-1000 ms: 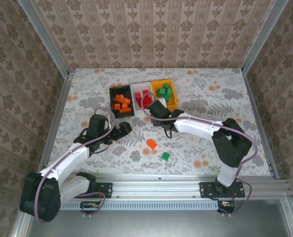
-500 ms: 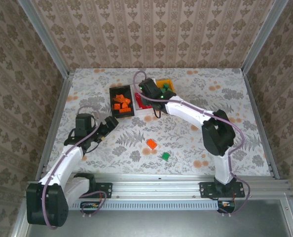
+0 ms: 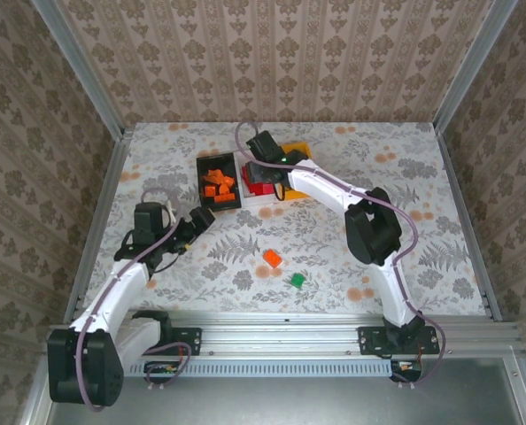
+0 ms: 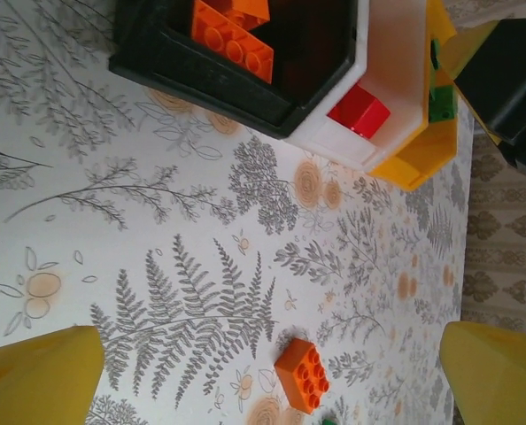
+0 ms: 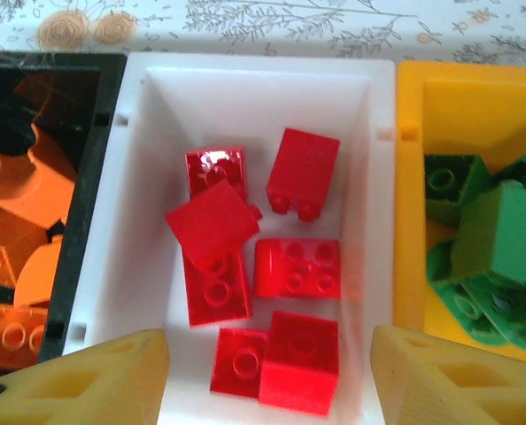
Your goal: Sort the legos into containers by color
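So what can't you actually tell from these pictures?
- Top view: the right arm covers the white bin, so most of what lies in it is hidden.
- Left wrist view: the green brick is cut off by the bottom edge, so its shape is unclear.
- Right wrist view: the black bin and the orange-yellow bin run off the sides, so their bricks cannot be counted.

- Beige damask wallpaper (image 3: 281, 53) covers the back and side walls.
- Aluminium posts (image 3: 80, 66) stand at the back corners.
- The table (image 3: 458, 204) has a pale cloth printed with grey ferns and orange flowers.
- An aluminium rail (image 3: 281, 341) runs along its near edge.
- The light is soft and even.
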Motion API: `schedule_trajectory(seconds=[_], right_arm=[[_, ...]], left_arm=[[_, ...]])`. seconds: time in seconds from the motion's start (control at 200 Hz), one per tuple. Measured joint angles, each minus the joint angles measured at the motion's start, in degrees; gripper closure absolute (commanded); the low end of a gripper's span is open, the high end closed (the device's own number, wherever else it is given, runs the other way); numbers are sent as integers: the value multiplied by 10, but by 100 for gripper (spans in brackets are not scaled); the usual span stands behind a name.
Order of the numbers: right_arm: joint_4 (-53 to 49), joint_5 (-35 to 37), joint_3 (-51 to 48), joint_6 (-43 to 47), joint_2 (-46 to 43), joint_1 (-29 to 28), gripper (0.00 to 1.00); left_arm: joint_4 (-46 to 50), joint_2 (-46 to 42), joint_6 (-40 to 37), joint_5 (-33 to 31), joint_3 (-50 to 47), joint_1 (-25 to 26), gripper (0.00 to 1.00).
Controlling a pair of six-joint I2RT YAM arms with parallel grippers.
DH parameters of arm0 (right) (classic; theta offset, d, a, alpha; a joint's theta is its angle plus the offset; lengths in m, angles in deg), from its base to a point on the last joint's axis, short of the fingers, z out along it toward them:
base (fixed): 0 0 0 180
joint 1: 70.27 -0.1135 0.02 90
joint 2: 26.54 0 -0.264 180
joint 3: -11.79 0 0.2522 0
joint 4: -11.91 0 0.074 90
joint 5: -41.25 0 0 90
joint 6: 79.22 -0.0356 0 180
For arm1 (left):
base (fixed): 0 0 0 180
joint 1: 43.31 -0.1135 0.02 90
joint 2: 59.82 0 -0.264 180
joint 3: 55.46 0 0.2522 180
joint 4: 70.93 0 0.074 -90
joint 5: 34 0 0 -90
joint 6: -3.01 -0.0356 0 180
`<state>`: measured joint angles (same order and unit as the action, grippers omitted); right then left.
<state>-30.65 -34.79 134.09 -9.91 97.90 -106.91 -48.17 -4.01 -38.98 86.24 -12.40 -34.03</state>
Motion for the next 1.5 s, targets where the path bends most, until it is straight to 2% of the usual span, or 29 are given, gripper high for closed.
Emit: schedule_trajectory(seconds=[0.08,0.145,0.24,0.335,0.475,0.615,0.745,0.865,1.075,1.23,1.315,1.5], right_arm=[[9,2,-68,0,-57,0,36],[18,7,-130,0,-113,0,36],[33,19,-230,-3,-200,0,38],[46,26,-333,-12,-281,0,38],[45,54,-463,-24,-365,0,37],[37,83,-539,-35,-420,14,37],[38,99,-580,-51,-489,51,37],[45,109,-596,-63,-533,83,37],[51,114,-637,-85,-591,129,36],[55,111,-650,-96,-618,139,36],[61,109,-652,-97,-621,139,36],[64,96,-661,-100,-630,139,36]], left_arm=[[1,0,12,-20,5,51,5],[15,-1,50,-59,11,123,7],[24,-16,145,-134,4,255,9],[40,-50,245,-221,-15,359,13],[73,-43,349,-328,-4,434,15],[137,74,408,-355,91,451,16],[156,201,438,-345,191,455,19],[160,275,468,-321,230,462,25],[191,356,498,-285,272,462,28],[191,416,499,-265,313,462,32],[198,449,498,-257,341,461,39],[215,467,500,-253,349,457,46]])
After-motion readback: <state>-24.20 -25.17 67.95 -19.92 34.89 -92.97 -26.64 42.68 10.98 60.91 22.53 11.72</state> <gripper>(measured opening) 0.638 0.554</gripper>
